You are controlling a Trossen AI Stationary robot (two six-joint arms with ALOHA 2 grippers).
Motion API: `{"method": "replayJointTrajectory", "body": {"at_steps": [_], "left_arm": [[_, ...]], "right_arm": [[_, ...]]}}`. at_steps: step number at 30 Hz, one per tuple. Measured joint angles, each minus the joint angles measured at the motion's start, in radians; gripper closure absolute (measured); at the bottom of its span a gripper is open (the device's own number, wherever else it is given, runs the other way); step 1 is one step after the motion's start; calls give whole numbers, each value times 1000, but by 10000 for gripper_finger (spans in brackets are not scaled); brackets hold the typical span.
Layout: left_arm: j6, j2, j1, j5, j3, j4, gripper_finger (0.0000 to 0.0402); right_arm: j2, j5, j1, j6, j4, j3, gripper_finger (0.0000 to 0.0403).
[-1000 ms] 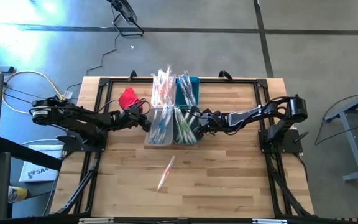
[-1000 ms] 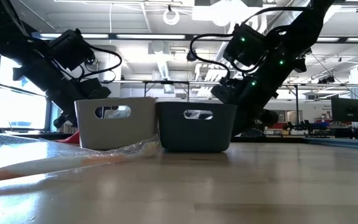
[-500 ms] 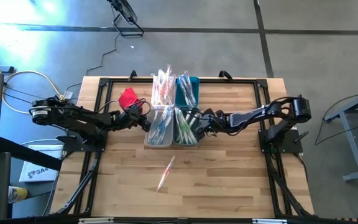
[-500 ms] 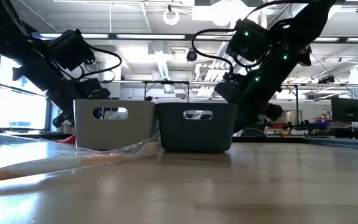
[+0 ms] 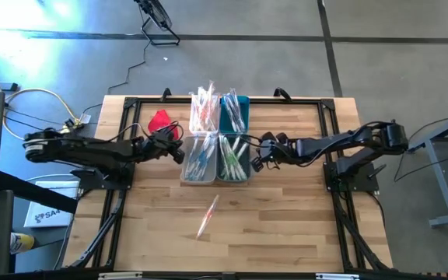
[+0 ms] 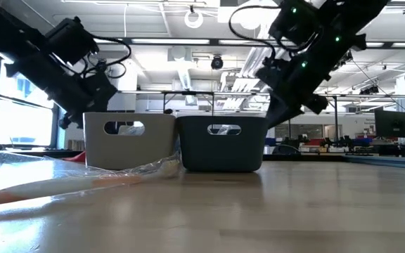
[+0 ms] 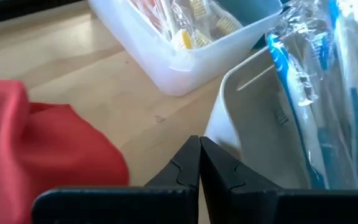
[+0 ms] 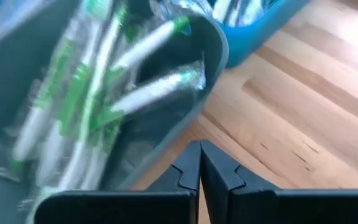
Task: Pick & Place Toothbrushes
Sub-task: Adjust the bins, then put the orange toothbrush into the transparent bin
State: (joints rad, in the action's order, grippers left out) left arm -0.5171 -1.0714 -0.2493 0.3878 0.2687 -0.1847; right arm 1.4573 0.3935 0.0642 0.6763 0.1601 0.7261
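Four small bins stand in a block at the table's middle. A white bin (image 5: pixel 203 109) holds pink and orange toothbrushes. A teal bin (image 5: pixel 234 113) holds wrapped ones. The grey-white bin (image 5: pixel 198 158) holds blue toothbrushes (image 7: pixel 328 106). The dark teal bin (image 5: pixel 232 158) holds green toothbrushes (image 8: pixel 104 106). One orange-pink toothbrush (image 5: pixel 208 215) lies flat on the bare wood, nearer the near edge. My left gripper (image 5: pixel 179 152) is shut, just left of the grey-white bin. My right gripper (image 5: pixel 255 159) is shut, just right of the dark teal bin.
A red cloth (image 5: pixel 160 121) lies on the table left of the bins, beside my left gripper. The black frame rail (image 5: pixel 208 99) runs along the far edge. Open wood stretches across the near half around the loose toothbrush (image 6: pixel 69 184).
My right gripper has drawn back from over the dark teal bin toward the table's right edge and risen. My left arm has pulled back slightly toward the left edge and lifted. The bins and the loose toothbrush have stayed put.
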Motion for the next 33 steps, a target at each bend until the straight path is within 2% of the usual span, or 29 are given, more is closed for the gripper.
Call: {"method": "replayJointTrajectory", "body": {"at_steps": [6, 11, 15, 19, 26, 29, 33], "left_arm": [[30, 150, 1, -16, 0, 125, 398], [97, 242, 6, -161, 0, 149, 398], [121, 290, 93, -249, 0, 133, 398], [91, 308, 247, -218, 0, 112, 398], [42, 300, 508, -51, 0, 16, 398], [42, 302, 573, -38, 0, -14, 398], [45, 303, 604, -38, 0, -21, 398]], "right_arm": [[-64, 0, -22, -26, 62, 0, 401], [-122, -4, -47, -61, 114, 0, 401], [-169, -10, -74, -79, 128, 0, 401], [-202, -7, -103, -79, 128, 0, 401], [-227, -1, -149, -172, 98, 0, 401], [-228, -10, -160, -248, 90, 0, 401], [-228, -32, -159, -281, 90, 0, 401]]}}
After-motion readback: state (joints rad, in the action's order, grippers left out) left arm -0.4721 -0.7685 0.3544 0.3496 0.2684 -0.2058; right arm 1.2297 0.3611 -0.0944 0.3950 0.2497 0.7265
